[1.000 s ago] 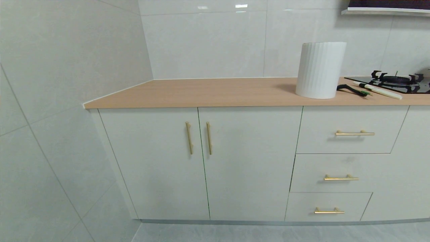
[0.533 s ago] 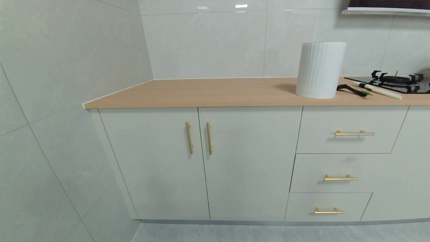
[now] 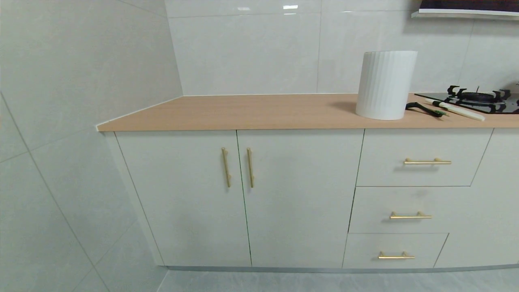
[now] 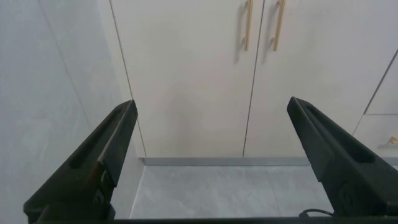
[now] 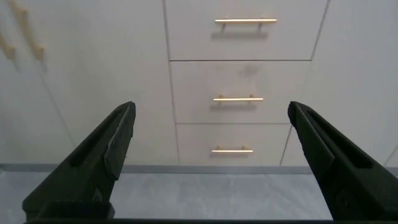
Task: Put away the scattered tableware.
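Observation:
A tall white ribbed container (image 3: 386, 84) stands on the wooden countertop (image 3: 251, 111). Just to its right lie a black-handled utensil (image 3: 425, 108) and a white-handled utensil (image 3: 458, 110), beside the gas hob (image 3: 478, 99). My left gripper (image 4: 211, 109) hangs low before the double cabinet doors (image 4: 261, 74), open and holding nothing. My right gripper (image 5: 211, 109) hangs low before the stack of drawers (image 5: 245, 81), also open and holding nothing.
White base cabinets run below the counter: two doors with gold handles (image 3: 237, 167) and three drawers with gold handles (image 3: 427, 162). A tiled wall (image 3: 61, 121) closes off the left side. Grey floor (image 3: 324, 280) lies in front of the cabinets.
The whole head view has shifted slightly, so the camera moved. Nothing on the counter has moved.

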